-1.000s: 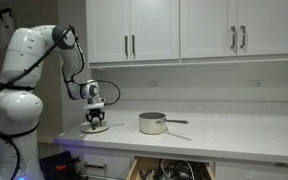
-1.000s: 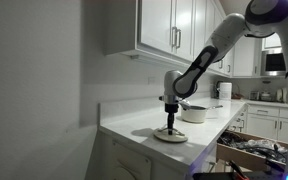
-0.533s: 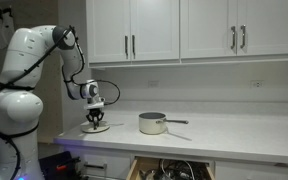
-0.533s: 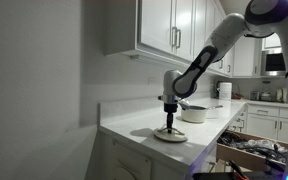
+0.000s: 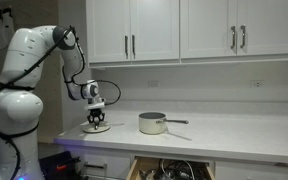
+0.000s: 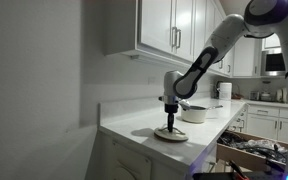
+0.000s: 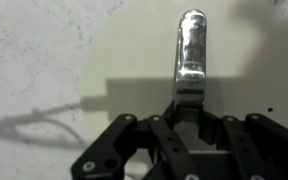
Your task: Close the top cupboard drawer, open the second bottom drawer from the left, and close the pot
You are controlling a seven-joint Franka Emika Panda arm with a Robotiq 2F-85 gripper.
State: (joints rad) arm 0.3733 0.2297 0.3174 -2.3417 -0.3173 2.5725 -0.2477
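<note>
In the wrist view the rim of the lid [image 7: 134,60] is cut off. The jaws, their tips hard to make out, are clamped shut on its shiny knob [image 7: 191,55], having closed in over the last second. One pot [image 5: 152,123] stands uncovered on the surface [image 5: 234,130] well aside of the jaws, with one drawer [image 5: 169,168] open lower down and four tall doors [image 5: 156,28] shut above.
</note>
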